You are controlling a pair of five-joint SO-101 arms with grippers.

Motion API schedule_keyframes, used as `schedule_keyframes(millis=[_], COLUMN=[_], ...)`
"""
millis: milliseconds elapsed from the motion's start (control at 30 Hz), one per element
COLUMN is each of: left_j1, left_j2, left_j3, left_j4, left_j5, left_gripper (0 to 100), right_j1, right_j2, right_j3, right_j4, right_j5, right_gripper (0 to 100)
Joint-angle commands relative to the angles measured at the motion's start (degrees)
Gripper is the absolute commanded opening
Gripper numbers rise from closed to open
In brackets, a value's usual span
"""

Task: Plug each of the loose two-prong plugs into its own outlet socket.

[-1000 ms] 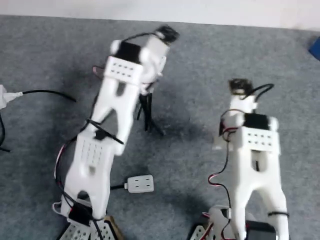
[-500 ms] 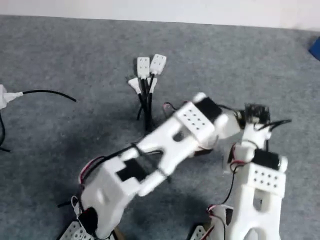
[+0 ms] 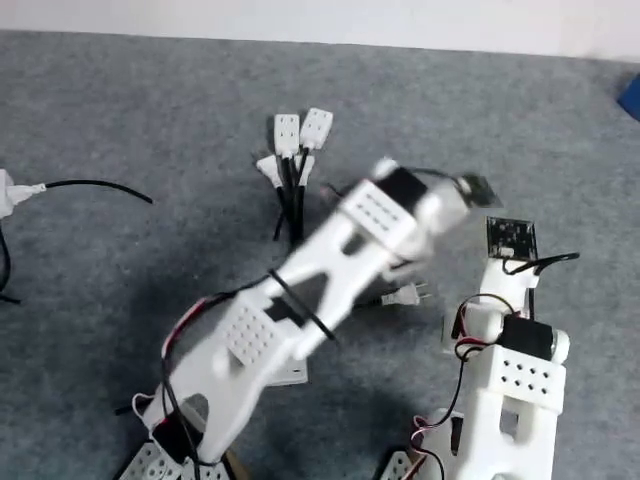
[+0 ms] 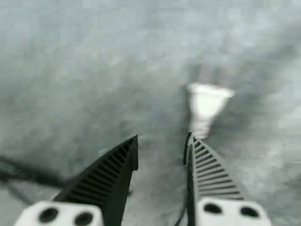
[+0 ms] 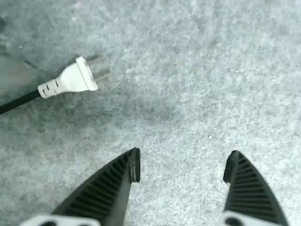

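Loose plug [image 3: 405,295] lay flat on the grey carpet [image 3: 120,300] at mid-table, btwn the two arms. Its prongs pointed right and its black cord [image 5: 19,102] trailed left under the left arm. Flat w/ prongs free, it prob. suited a side pinch on the body, not on the prongs.

Left gripper [image 4: 160,148] hung just over it, fingers spread w/ nothing btwn them. The plug body sat just past one fingertip, off the gap's centre line, so the jaws weren't yet lined up to close on it. Right gripper [image 5: 181,165] was also spread wide and empty, over bare carpet to the plug's right; prob. parked there to keep out of the way or to help steady.

Outward: a bundle of white cord ends [image 3: 287,132] on black cords lay farther off and to the left. Some looked like socket heads, so the plug prob. had to travel that way. Nothing lay on the carpet btwn plug and bundle, but the left arm's own links spanned over that path.

Another white plug end [image 3: 6,195] w/ black cable sat at the left edge, well apart. A blue item [image 3: 632,95] showed at the right edge.

Tightest spot was the two wrists near each other above the plug, w/ the right arm limiting room on the right and near side.
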Motion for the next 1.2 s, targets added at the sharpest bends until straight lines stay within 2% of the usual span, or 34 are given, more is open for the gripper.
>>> schedule_keyframes(millis=[0, 100, 233, 333, 433, 533, 667, 767, 867, 1033, 1167], left_j1=[-3.4, -6.5, -16.0, -23.1, -28.0, -30.5, -31.4, -31.1, -31.4, -30.7, -30.3], left_j2=[-6.4, -10.2, -17.3, -23.2, -28.6, -32.2, -33.0, -33.0, -33.5, -33.1, -33.0], left_j3=[0.0, 0.7, 4.4, 13.8, 22.9, 29.8, 37.5, 43.9, 46.8, 47.1, 47.1], left_j4=[0.9, 0.9, 1.1, 1.1, 0.9, 0.5, -7.7, -14.8, -19.4, -20.0, -19.8], left_j5=[0.8, 4.1, 23.0, 28.4, 28.8, 28.6, 28.8, 31.4, 33.1, 33.0, 32.9], left_gripper=[19, 19, 14, 12, 12, 12, 12, 12, 12, 12, 12], right_j1=[0.2, -1.7, -9.2, -13.2, -14.4, -19.9, -28.3, -29.7, -29.7, -29.1, -28.7], right_j2=[-1.0, -0.9, 1.0, 6.8, 14.4, 22.1, 32.5, 39.2, 44.0, 46.1, 46.6], right_j3=[-0.3, -1.6, -8.1, -15.0, -21.3, -24.3, -24.7, -25.0, -24.4, -25.5, -28.1], right_j4=[-1.3, -1.1, 3.6, 5.3, 3.7, 3.1, 3.0, 2.2, -4.4, -12.7, -16.7], right_j5=[0.4, 0.2, -2.6, -7.1, -18.5, -34.5, -51.5, -55.6, -57.6, -68.6, -71.0], right_gripper=[28.4, 28.4, 28.4, 28.2, 28.1, 28.1, 28.1, 28.1, 28.1, 28.1, 28.1])
